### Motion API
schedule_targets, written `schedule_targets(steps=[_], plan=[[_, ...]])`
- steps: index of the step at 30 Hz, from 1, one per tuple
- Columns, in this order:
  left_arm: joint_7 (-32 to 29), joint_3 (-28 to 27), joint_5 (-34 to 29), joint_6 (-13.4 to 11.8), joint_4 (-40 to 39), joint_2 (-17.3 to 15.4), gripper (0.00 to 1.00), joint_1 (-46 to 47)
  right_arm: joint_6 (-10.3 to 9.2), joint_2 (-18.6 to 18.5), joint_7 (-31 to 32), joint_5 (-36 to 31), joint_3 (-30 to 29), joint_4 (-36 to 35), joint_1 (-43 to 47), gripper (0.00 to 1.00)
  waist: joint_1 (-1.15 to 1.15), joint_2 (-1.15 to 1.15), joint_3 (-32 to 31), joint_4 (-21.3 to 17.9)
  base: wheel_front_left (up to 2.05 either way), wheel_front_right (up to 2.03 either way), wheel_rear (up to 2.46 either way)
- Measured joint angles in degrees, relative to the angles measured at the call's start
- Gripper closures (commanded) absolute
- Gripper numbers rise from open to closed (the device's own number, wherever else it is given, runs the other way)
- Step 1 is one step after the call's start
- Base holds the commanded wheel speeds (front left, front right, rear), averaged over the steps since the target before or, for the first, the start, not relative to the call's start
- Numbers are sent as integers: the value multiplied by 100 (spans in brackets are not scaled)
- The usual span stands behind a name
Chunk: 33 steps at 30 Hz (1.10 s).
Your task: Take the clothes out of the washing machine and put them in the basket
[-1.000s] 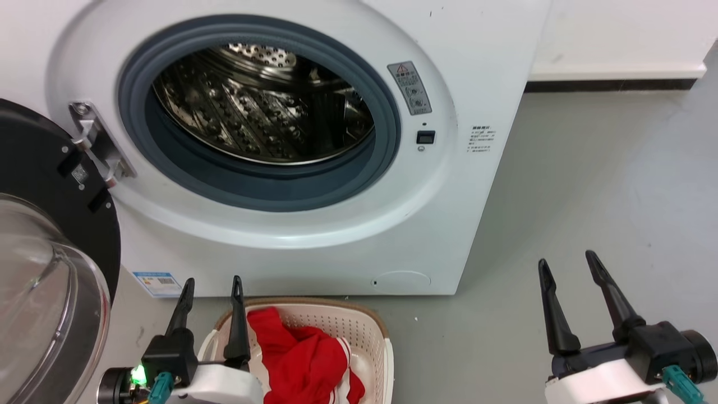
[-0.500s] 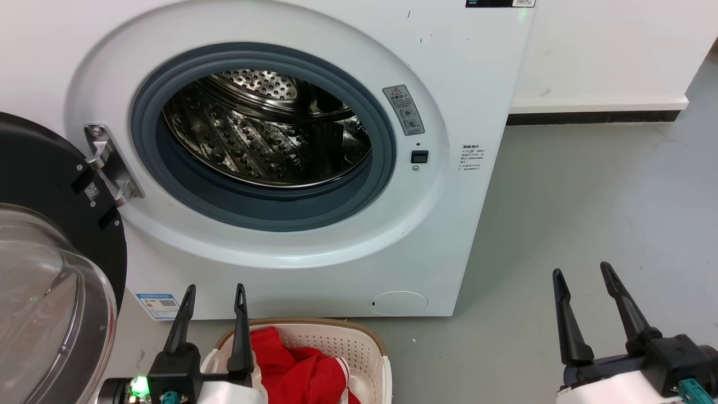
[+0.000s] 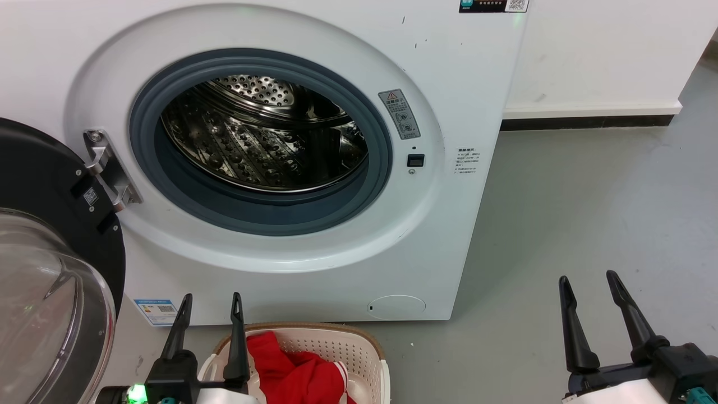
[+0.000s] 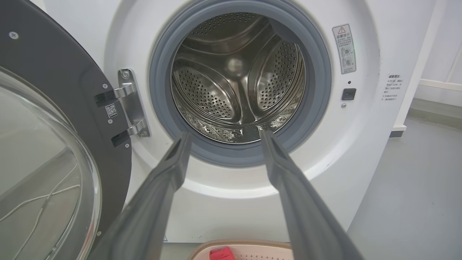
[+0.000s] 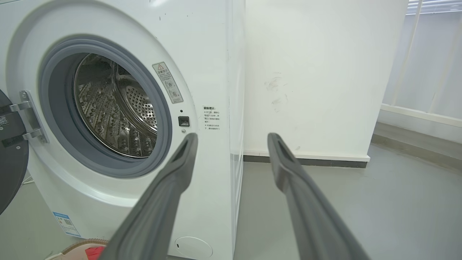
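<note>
The white washing machine point(image 3: 460, 84) stands with its black-rimmed glass door point(image 3: 50, 292) swung open to the left; its steel drum point(image 3: 263, 140) holds no garment that I can see. Red clothes point(image 3: 291, 376) with white striped trim lie in the cream basket point(image 3: 359, 342) on the floor in front of it. My left gripper point(image 3: 211, 297) hovers open at the basket's near left rim, nothing between its fingers. My right gripper point(image 3: 587, 279) is open over bare floor at the lower right. The wrist views show the drum point(image 4: 234, 83), the basket's rim point(image 4: 252, 245) and the washer front point(image 5: 202, 43).
Grey floor point(image 3: 589, 213) stretches to the right of the washer, up to a white wall with a dark skirting strip point(image 3: 589, 120). The open door point(image 4: 47, 108) takes up the room at the left. A white wall point(image 5: 317, 72) stands right of the machine.
The head camera has tilted up, so the washer and basket sit lower in the picture. Both grippers stay open and empty; the clothes lie in the basket as before.
</note>
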<state>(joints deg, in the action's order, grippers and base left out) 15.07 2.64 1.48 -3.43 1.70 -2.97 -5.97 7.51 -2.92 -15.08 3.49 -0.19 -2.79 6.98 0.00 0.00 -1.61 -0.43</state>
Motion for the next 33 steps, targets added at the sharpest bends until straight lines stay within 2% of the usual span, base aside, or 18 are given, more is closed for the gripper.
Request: schedule_targets(steps=[11,12,19,33], plan=[[0,-42,-41,15,75,1,0,1,0,0,0,7,-3,4,0,0,0,0,-8,-1,0,0,0],[1,-44,-44,14,85,1,100,1,0,0,0,7,-3,10,0,100,0,0,-9,-3,0,0,0],[-45,-38,10,18,447,4,100,-115,1,1,20,34,16,359,70,100,1,0,-9,-3,0,0,0],[-437,-175,1636,197,613,7,100,8,1,-57,309,1713,31,602,-28,100,1,0,12,2,0,0,0]])
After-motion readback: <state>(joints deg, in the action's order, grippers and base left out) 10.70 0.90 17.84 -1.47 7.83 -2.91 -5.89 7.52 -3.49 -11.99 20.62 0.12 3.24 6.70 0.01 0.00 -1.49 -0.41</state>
